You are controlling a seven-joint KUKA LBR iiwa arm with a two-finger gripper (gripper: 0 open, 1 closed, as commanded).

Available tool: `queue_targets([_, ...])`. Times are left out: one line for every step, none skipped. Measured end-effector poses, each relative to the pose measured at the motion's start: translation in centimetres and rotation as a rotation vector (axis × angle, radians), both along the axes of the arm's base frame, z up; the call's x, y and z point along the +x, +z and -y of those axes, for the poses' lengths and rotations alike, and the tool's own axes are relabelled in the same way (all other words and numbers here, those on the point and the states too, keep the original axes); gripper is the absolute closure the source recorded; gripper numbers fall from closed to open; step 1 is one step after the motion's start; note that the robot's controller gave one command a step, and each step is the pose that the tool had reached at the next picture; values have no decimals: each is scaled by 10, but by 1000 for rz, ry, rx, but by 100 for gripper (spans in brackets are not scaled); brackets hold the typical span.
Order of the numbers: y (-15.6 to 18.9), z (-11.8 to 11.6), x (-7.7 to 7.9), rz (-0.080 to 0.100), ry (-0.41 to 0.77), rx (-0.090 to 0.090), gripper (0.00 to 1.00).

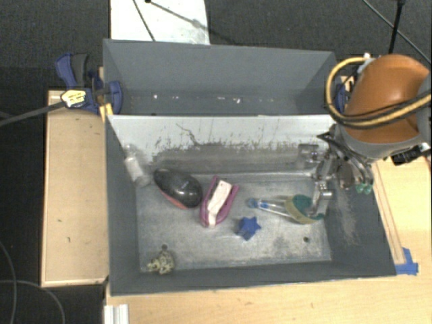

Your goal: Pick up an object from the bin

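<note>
Grey bin [202, 248] holds a teal-and-tan, blue-handled utensil [294, 208] by the tool [322, 202], grip state unclear.

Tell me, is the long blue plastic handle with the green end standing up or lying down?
Lying down: the long blue plastic handle stretches along the grey metal bin's floor.
</note>
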State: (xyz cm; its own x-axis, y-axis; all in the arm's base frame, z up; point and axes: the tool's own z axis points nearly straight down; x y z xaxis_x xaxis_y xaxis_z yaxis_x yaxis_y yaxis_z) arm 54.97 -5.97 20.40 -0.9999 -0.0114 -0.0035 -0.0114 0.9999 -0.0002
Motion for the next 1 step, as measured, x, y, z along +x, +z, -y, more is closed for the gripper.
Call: queue_targets([-138,43,-4,-6,103,1,0])
